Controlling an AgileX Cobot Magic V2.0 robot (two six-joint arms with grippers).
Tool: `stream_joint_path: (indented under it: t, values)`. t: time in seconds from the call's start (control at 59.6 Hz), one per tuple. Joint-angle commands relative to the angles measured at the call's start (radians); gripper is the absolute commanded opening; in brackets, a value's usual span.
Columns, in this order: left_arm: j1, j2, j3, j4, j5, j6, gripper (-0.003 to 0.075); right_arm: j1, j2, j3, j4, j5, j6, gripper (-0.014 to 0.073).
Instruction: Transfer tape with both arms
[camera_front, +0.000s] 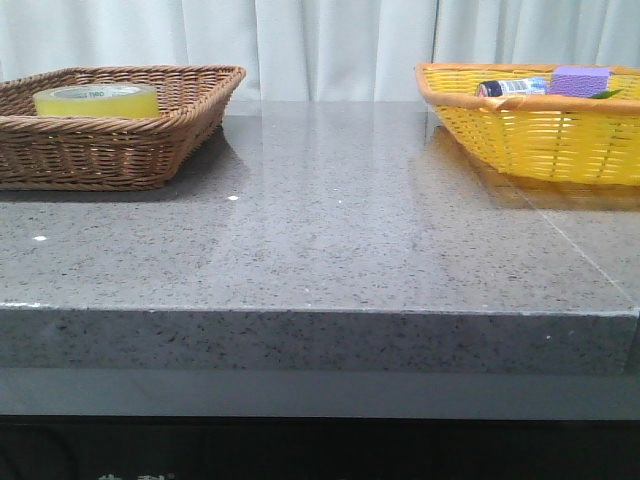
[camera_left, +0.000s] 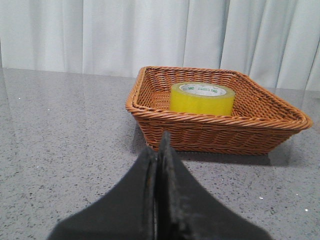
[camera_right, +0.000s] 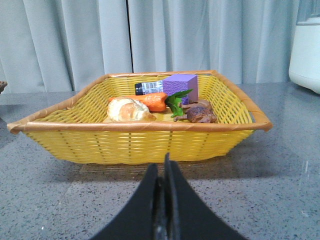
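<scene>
The tape (camera_left: 202, 98) lies flat in the brown wicker basket (camera_left: 215, 131). Both grippers — left gripper (camera_left: 157, 150) and right gripper (camera_right: 163, 170) — are closed, empty, low over the table (camera_front: 330, 230). The yellow basket (camera_right: 145, 137) holds a carrot (camera_right: 150, 101), bread (camera_right: 127, 110) and a purple block (camera_right: 180, 86).

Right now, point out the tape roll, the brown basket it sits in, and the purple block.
tape roll (camera_left: 201, 101), left wrist view, on its yellow side.
brown basket (camera_left: 210, 135), left wrist view, on its near wall.
purple block (camera_right: 180, 86), right wrist view, on its front face.

I count two baskets, brown (camera_front: 120, 150) and yellow (camera_front: 540, 140), one tape roll (camera_front: 96, 100), two grippers (camera_left: 157, 150) (camera_right: 164, 165).
</scene>
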Motion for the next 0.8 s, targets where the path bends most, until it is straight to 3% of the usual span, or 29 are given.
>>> stream_joint_path:
  t: [0.0, 0.788]
  values:
    - [-0.002, -0.019, 0.040, -0.009, -0.088, 0.000, -0.0020, -0.007, -0.028, -0.025, -0.028, -0.077, 0.007, -0.0069]
    - [-0.002, -0.019, 0.040, -0.009, -0.088, 0.000, -0.0020, -0.007, -0.027, -0.025, -0.005, -0.074, 0.009, -0.0069]
